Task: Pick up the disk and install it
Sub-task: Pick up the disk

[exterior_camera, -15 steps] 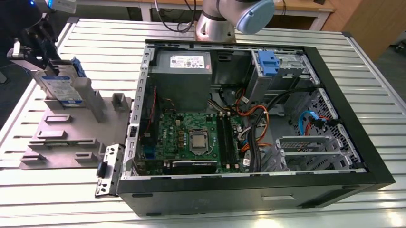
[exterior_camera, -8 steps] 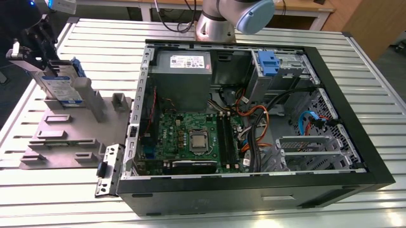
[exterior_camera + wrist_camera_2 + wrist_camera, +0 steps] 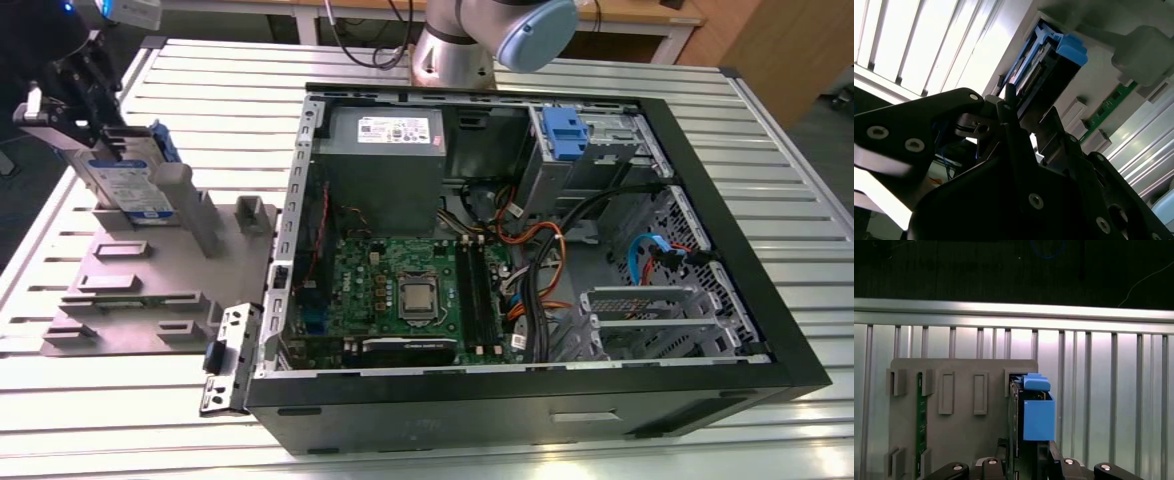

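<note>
**A:** Far on the exterior view's left, the gripper (image 3: 1026,455) sits over the disk (image 3: 131,190), which stands on edge in the grey fixture (image 3: 134,290) on the desk (image 3: 120,435). In the first wrist view the gripper looks pinched onto the disk's two broad sides.

**B:** The risk here, I'd say, is a skewed hold. If the disk rides crooked, its blue rail could catch the fixture's slot walls and drag the fixture along.

**A:** And a shallow hold near the top edge might let it swing or slip.

**B:** Moving right, the open computer case (image 3: 534,405) lies just beside the fixture. Its near metal wall stands between the two, and that's the first edge to clear.

**A:** Inside, the power supply (image 3: 387,150) sits at the back. Then there's the blue bracket (image 3: 561,135) by the drive cage (image 3: 621,135), toward the exterior view's right. Orange and black cables (image 3: 541,250) loop close under that cage.

**B:** Those could snag a corner. There's open room above the motherboard (image 3: 400,290) and over the bare desk around the case, but the cage itself looks tight
</note>
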Tool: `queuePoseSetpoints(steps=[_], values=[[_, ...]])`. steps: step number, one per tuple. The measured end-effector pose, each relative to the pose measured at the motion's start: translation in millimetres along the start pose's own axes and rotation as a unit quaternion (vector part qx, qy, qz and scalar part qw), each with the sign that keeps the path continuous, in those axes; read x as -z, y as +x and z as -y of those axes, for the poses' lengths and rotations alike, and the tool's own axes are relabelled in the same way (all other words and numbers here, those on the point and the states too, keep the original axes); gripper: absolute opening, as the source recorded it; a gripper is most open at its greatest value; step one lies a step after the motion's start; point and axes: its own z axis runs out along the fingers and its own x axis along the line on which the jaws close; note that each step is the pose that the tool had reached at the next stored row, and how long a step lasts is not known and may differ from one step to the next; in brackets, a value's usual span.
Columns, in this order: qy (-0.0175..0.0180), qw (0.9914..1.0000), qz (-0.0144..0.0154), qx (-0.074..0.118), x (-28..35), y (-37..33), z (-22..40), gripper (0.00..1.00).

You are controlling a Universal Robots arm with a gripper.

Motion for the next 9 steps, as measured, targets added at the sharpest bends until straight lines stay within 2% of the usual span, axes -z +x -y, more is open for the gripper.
queuePoseSetpoints(steps=[9], values=[[0.0003,0.99998,0.0001,-0.006,-1.0,-3.6,0.5,0.42]])
